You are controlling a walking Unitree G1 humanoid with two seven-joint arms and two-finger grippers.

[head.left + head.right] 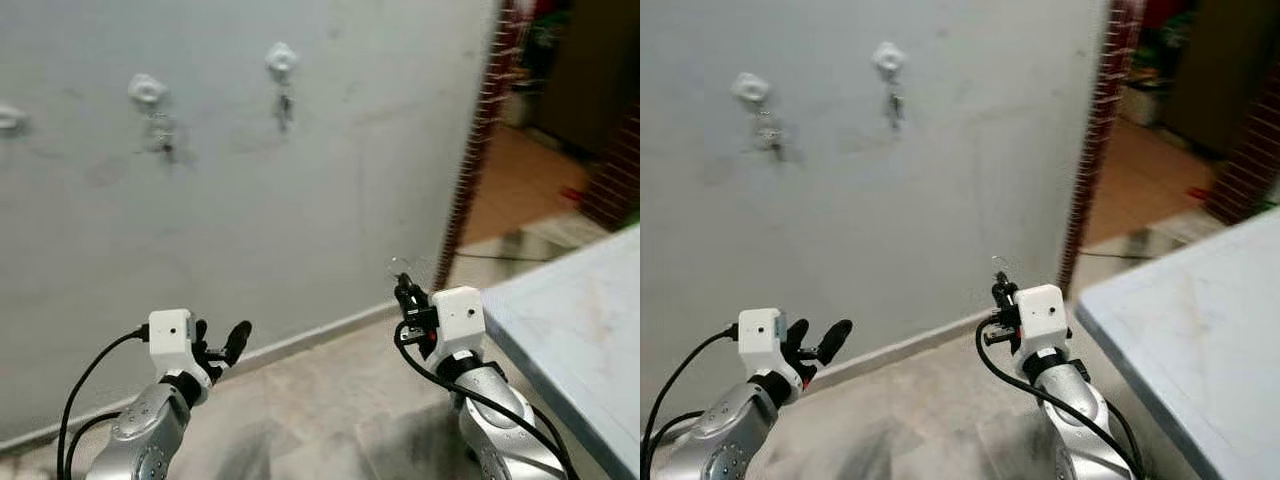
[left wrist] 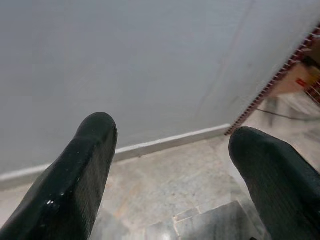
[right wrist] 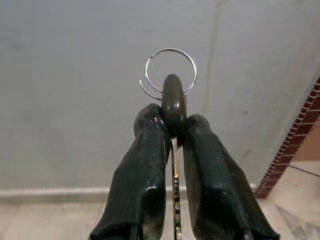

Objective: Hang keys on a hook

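My right gripper (image 3: 172, 120) is shut on a key (image 3: 173, 102) with a dark rounded head and a thin silver ring (image 3: 170, 72) standing up above the fingertips. In the left eye view this gripper (image 1: 404, 292) is held low in front of the grey wall, well below the hooks. Three white hooks are on the wall: one at the far left edge (image 1: 8, 118), one (image 1: 147, 90) with keys hanging under it, and one (image 1: 282, 61) with a small dark item hanging from it. My left gripper (image 1: 222, 340) is open and holds nothing, low at the left.
A grey wall (image 1: 300, 200) with a pale skirting board faces me. A brick-edged doorway (image 1: 480, 130) opens at the right onto an orange floor. A pale table top (image 1: 580, 320) juts in at the lower right, close to my right arm. The floor is stone tile.
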